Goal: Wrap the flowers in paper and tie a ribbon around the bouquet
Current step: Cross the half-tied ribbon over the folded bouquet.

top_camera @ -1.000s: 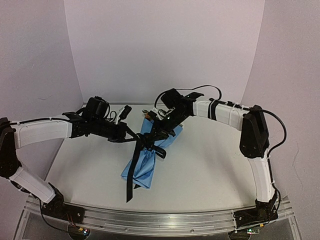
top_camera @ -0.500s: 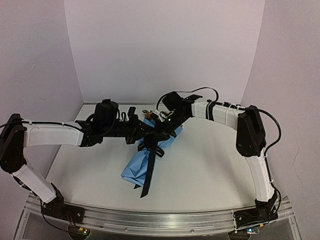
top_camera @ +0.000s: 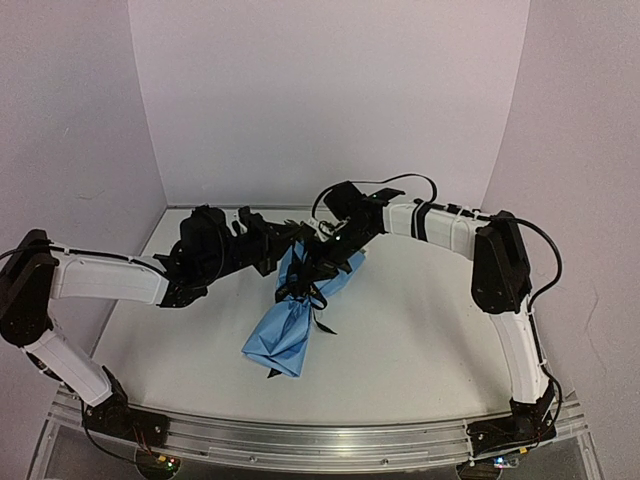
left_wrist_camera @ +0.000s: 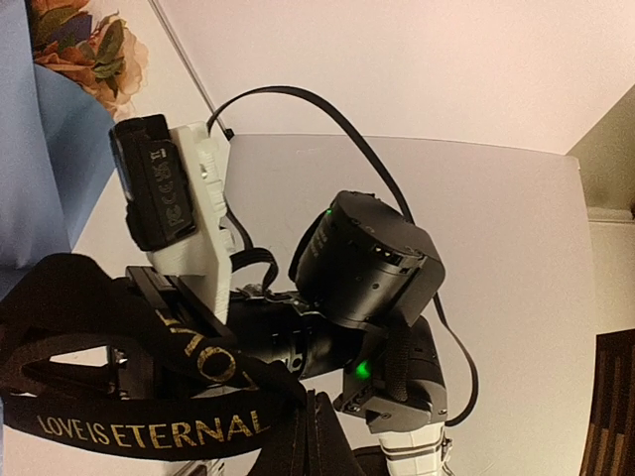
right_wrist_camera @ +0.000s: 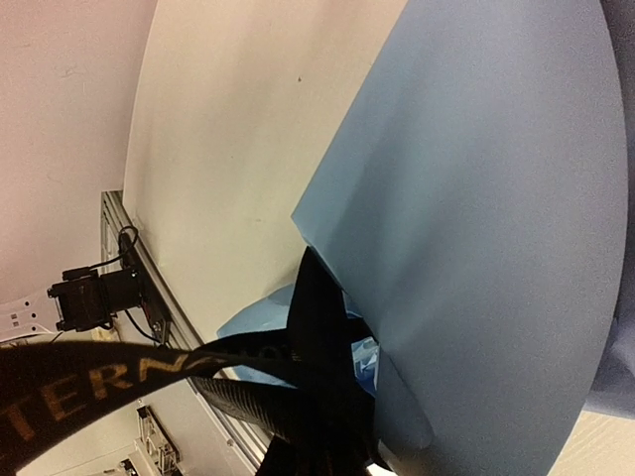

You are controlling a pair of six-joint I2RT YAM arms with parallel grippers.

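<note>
The bouquet [top_camera: 285, 330] lies slanted in the middle of the table, a light blue paper [right_wrist_camera: 476, 248] cone with its narrow end toward the front. Cream and orange flowers [left_wrist_camera: 84, 45] show at its wide far end. A black ribbon [top_camera: 308, 293] with gold lettering [left_wrist_camera: 149, 428] circles the cone's waist. My left gripper [top_camera: 285, 243] reaches across above the wide end and is shut on the ribbon [left_wrist_camera: 307, 397]. My right gripper [top_camera: 322, 262] hovers close over the waist, shut on another stretch of ribbon [right_wrist_camera: 316, 307]. The stems are hidden inside the paper.
The right arm's wrist [left_wrist_camera: 367, 268] sits very close in front of the left gripper. A short ribbon tail [top_camera: 322, 325] lies beside the cone. A metal rail [top_camera: 320, 440] runs along the table's front edge, and white walls close in the back and sides.
My left arm has swung right and toward the back, over the bouquet's wide end. The long ribbon tail that trailed toward the front edge has been drawn up with it. The right gripper stayed put.
</note>
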